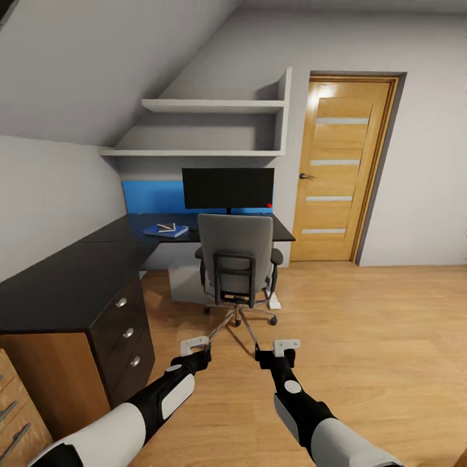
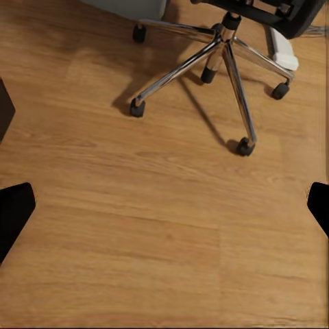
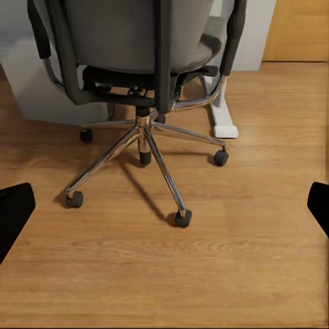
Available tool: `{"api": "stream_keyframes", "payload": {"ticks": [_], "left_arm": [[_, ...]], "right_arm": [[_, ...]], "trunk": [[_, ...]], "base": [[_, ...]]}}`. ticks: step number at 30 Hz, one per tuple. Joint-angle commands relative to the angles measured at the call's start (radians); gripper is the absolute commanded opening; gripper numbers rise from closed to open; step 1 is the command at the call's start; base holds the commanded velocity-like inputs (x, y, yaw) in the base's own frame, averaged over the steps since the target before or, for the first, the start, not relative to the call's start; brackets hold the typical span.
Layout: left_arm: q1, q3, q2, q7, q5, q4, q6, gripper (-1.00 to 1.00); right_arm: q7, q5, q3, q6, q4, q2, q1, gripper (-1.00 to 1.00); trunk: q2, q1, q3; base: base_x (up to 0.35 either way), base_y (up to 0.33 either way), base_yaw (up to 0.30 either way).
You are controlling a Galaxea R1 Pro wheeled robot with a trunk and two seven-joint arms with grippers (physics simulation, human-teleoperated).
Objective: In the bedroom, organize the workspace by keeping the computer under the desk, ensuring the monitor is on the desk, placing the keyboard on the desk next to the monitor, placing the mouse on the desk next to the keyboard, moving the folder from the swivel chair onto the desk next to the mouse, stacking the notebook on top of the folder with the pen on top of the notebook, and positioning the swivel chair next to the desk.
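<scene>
At the bottom of the head view both arms reach forward over the wood floor. The left gripper sits just left of centre and the right gripper just right of it; each holds nothing, and in both wrist views the dark fingertips stand at opposite edges of the picture, so both pairs of jaws are wide apart.

Just beyond the grippers, in the middle of the frame, stands the swivel chair, its grey back turned to the camera and its chrome base on castors on the floor. It is pushed up to the tabletop of the black L-shaped desk, which runs from the lower left, where a drawer pedestal shows three silver knobs, to the far wall.

On the far part of the tabletop, left of the chair, lies the blue folder with a small grey notebook on top. Behind the chair the wide black monitor stands on the tabletop. A pale box, probably the computer, sits under the desk. At upper right is the wooden door.
</scene>
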Motion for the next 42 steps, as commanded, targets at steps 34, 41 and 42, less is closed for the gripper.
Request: {"api": "stream_keyframes", "payload": {"ticks": [34, 41, 42], "left_arm": [[-0.001, -0.016, -0.002, 0.004, 0.005, -0.001, 0.003, 1.0], [0.0, -0.018, -0.024, 0.001, 0.006, 0.107, 0.001, 1.0], [0.0, -0.018, -0.03, 0.0, 0.006, 0.128, 0.0, 1.0]], "right_arm": [[-0.01, -0.001, 0.004, -0.031, 0.048, -0.021, -0.001, 1.0], [-0.011, -0.001, 0.004, -0.157, 0.208, -0.073, 0.0, 1.0], [-0.011, -0.001, 0.004, -0.176, 0.227, -0.079, 0.001, 1.0]], "trunk": [[0.238, -0.131, 0.106], [0.287, -0.158, 0.128], [0.294, -0.162, 0.131]], "base": [[-0.31, -0.071, 0.0], [-0.033, -0.017, 0.0], [-0.008, -0.004, 0.0]]}}
